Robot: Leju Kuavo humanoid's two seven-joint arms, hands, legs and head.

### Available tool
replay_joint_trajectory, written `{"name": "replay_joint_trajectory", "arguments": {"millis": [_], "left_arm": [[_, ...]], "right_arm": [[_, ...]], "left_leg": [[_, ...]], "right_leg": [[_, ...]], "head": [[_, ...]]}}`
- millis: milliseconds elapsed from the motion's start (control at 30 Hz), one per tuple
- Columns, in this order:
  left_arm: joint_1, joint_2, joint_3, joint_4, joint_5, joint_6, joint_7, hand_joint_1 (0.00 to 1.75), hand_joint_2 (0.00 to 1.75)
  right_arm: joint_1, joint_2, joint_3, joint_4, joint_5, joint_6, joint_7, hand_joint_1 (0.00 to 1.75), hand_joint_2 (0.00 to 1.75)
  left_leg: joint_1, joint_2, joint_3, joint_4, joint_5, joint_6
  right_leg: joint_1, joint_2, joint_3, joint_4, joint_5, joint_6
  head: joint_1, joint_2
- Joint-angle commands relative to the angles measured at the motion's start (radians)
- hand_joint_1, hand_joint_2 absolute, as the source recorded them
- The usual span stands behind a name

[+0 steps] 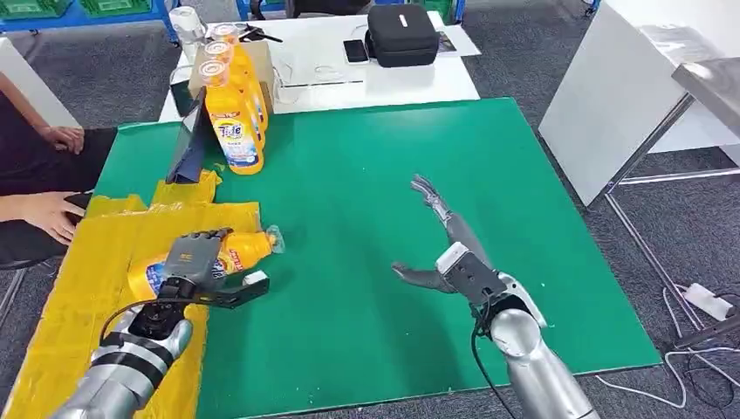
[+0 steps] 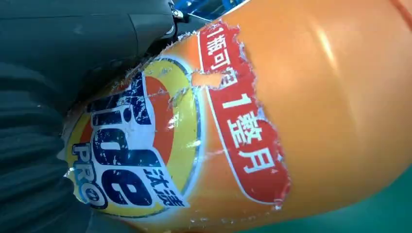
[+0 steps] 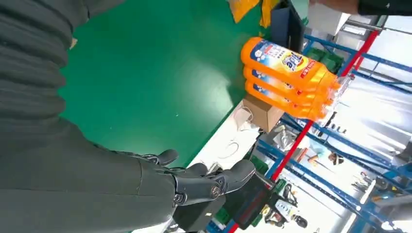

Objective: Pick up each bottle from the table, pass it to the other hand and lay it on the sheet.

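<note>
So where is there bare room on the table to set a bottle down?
Bare green mat between the standing bottles and the open right hand. The yellow sheet is free toward the near-left corner. Crowded: the far-left corner, and where the left hand grips the lying bottle.

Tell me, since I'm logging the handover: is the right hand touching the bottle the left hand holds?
Apart. In the head view the right hand hangs open over bare green table, well clear of the bottle under the left hand.

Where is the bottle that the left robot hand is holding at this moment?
In the head view, the bottle lies on its side under the left robot hand, at the yellow sheet's edge beside the green mat.
</note>
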Motion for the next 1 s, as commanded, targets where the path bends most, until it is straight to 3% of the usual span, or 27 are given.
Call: {"name": "replay_joint_trajectory", "arguments": {"millis": [33,300,433,800,867,900,1000], "left_arm": [[-0.042,0.044,-0.024,0.228,-0.012,-0.079,0.037,0.00,1.75],[-0.066,0.066,0.010,0.264,0.070,-0.142,-0.119,0.00,1.75],[-0.009,0.050,0.096,0.110,0.322,-0.160,-0.337,0.00,1.75],[0.021,0.054,0.085,0.043,0.332,-0.184,-0.319,0.00,1.75],[0.057,0.032,0.125,-0.042,0.441,-0.116,-0.414,0.00,1.75],[0.090,0.019,0.146,-0.121,0.494,-0.108,-0.437,0.00,0.00],[0.197,-0.038,0.213,-0.403,0.665,-0.092,-0.499,0.00,0.00]], "right_arm": [[-0.019,0.007,0.042,0.048,0.014,-0.004,0.011,0.00,1.75],[-0.021,0.006,0.034,0.063,0.014,-0.006,0.014,0.00,1.75],[-0.003,-0.010,0.021,0.058,0.017,-0.013,-0.001,0.00,1.75],[0.005,-0.013,0.018,0.049,0.018,-0.014,-0.004,0.00,1.75],[0.011,-0.017,0.017,0.042,0.020,-0.017,-0.024,0.00,1.75],[0.022,-0.017,0.012,0.034,0.020,-0.019,-0.026,0.00,0.00],[0.045,-0.008,0.006,0.013,0.024,-0.030,-0.061,0.00,0.00]], "left_leg": [[0.000,0.004,0.003,-0.001,0.000,0.000],[0.000,0.006,0.005,-0.003,0.003,-0.003],[0.000,0.004,0.007,-0.002,0.003,-0.004],[0.000,0.003,0.006,-0.002,0.005,-0.003],[-0.001,0.002,0.006,-0.002,0.004,-0.003],[0.000,0.003,0.006,-0.002,0.005,-0.003],[0.000,0.001,0.005,-0.001,0.004,-0.002]], "right_leg": [[0.001,0.003,0.003,-0.001,0.002,-0.002],[0.001,0.005,0.004,-0.002,0.006,-0.006],[0.000,0.003,0.004,-0.001,0.006,-0.007],[0.000,0.002,0.004,-0.002,0.006,-0.007],[-0.001,0.002,0.004,-0.001,0.005,-0.007],[-0.001,0.002,0.003,-0.002,0.006,-0.007],[0.000,0.001,0.003,-0.001,0.005,-0.007]], "head": [[0.001,0.000],[0.000,0.000],[0.000,0.000],[0.001,0.000],[0.000,0.000],[0.001,0.000],[0.000,0.000]]}}
